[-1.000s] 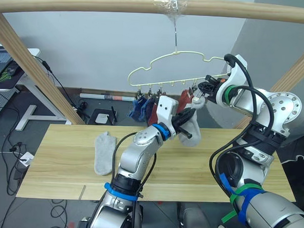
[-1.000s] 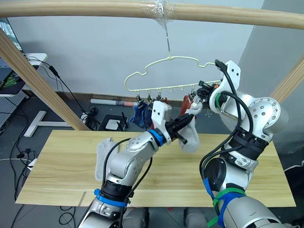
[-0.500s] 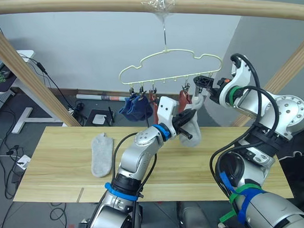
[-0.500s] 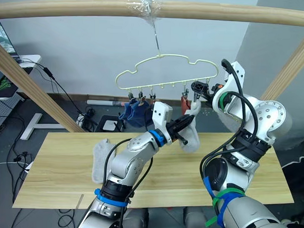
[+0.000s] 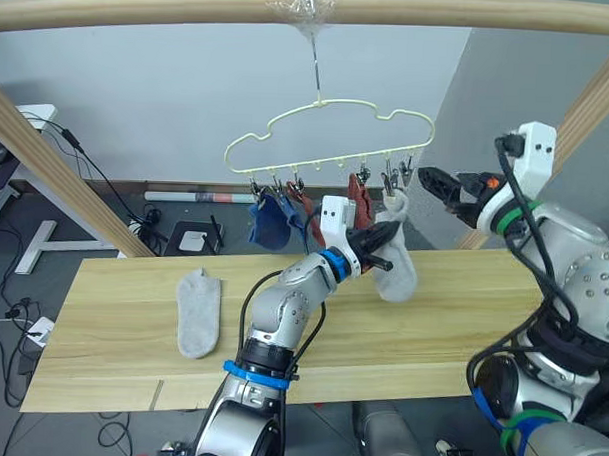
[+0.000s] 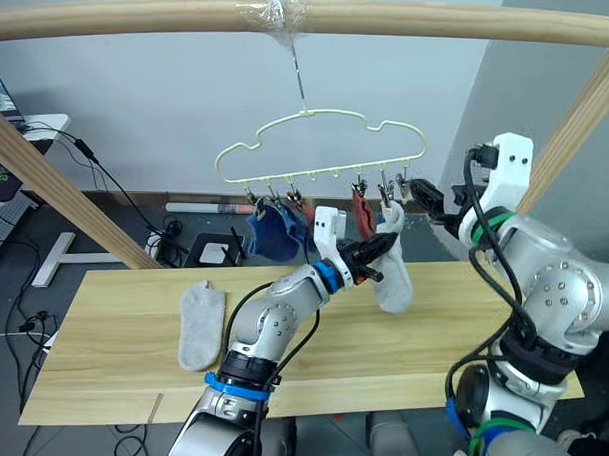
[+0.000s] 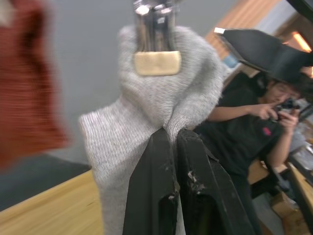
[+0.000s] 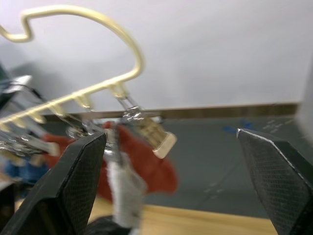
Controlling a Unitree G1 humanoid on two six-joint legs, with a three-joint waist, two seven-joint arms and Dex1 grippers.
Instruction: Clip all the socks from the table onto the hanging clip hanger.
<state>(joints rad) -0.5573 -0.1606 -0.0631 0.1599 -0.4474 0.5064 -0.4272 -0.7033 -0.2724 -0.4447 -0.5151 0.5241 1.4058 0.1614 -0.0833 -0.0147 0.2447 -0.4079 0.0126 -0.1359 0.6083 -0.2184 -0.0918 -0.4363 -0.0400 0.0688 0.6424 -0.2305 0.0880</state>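
Left gripper (image 7: 173,147): the two black fingers (image 7: 151,181) are pressed together on a fold of a light grey sock (image 5: 395,266), just below the metal clip (image 7: 154,34) that bites the sock's upper edge. From the fingers the left wrist runs back and toward the robot's left; the forearm rises from a bent elbow above the table (image 5: 109,371), so the gripper sits beneath the row of clips on the cream wire hanger (image 5: 328,139).

Right gripper (image 8: 171,147): its fingers stand wide apart, holding nothing, aimed at the hanger's end clip (image 8: 154,134) and apart from it. In the head views the right gripper (image 5: 438,183) lies just beside the hanger's right end; the wrist is held level, and the forearm runs back and down to a raised elbow.

The clipped grey sock is still held by the left gripper, its toe above the tabletop. Two rust red socks (image 5: 360,202) and two blue socks (image 5: 270,219) hang from clips further left. A second light grey sock (image 5: 198,310) lies flat on the table's left part, well apart from both grippers. The hanger's hook is taped to a wooden bar (image 5: 142,4) overhead. A person (image 7: 254,122) in black appears behind in the left wrist view.
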